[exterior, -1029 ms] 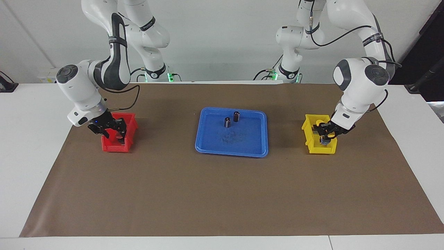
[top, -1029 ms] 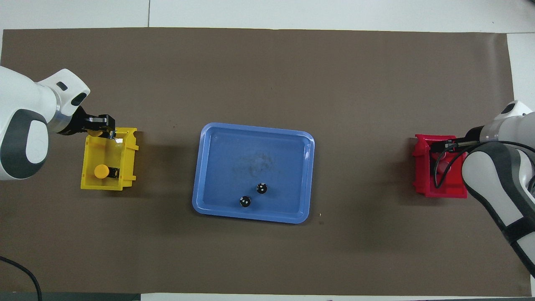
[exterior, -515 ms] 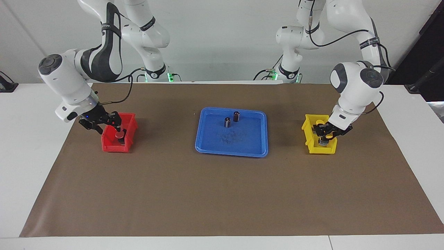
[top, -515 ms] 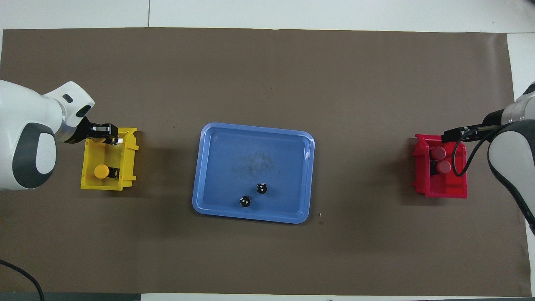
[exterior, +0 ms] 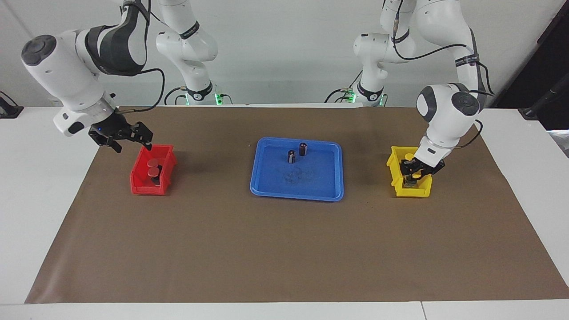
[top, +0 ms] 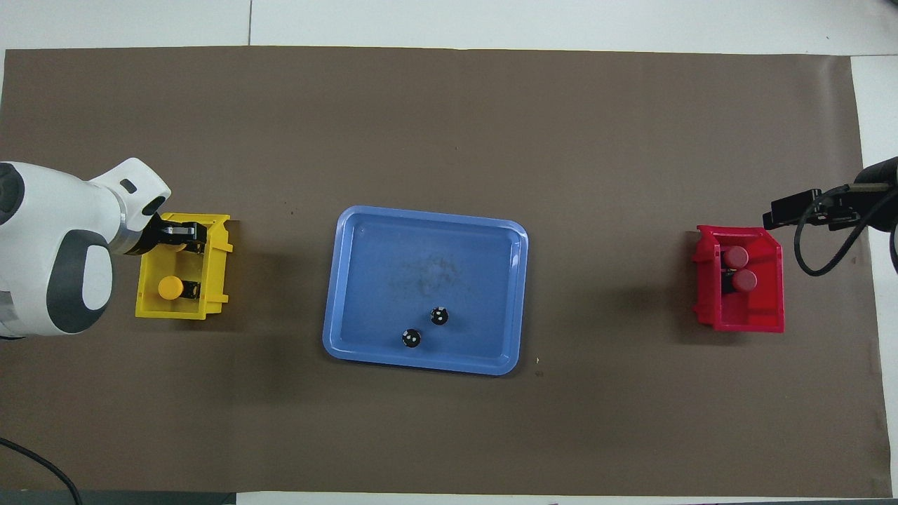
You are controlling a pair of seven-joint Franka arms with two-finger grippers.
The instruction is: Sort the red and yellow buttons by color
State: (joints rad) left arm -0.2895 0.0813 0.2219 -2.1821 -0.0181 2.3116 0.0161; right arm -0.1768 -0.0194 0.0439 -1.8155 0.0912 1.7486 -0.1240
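Left arm's end: yellow bin (exterior: 413, 192) holds 1 yellow button (exterior: 408, 156) at its end nearer the robots, cap up. The left gripper (exterior: 414, 173) is low in the same bin, at the end farther from the robots, clenched. A small dark piece shows just under its tips; cannot tell whether it is gripped.

Centre: blue tray (exterior: 295, 195) holds 2 dark cylinders (exterior: 302, 149), upright, close together but apart, in the half nearer the robots.

Right arm's end: red bin (exterior: 144, 189) holds 2 red buttons (exterior: 155, 163), caps up, side by side and touching or nearly so. The right gripper (exterior: 133, 144) is raised over the bin's rim, fingers spread wide, released, holding and touching nothing.
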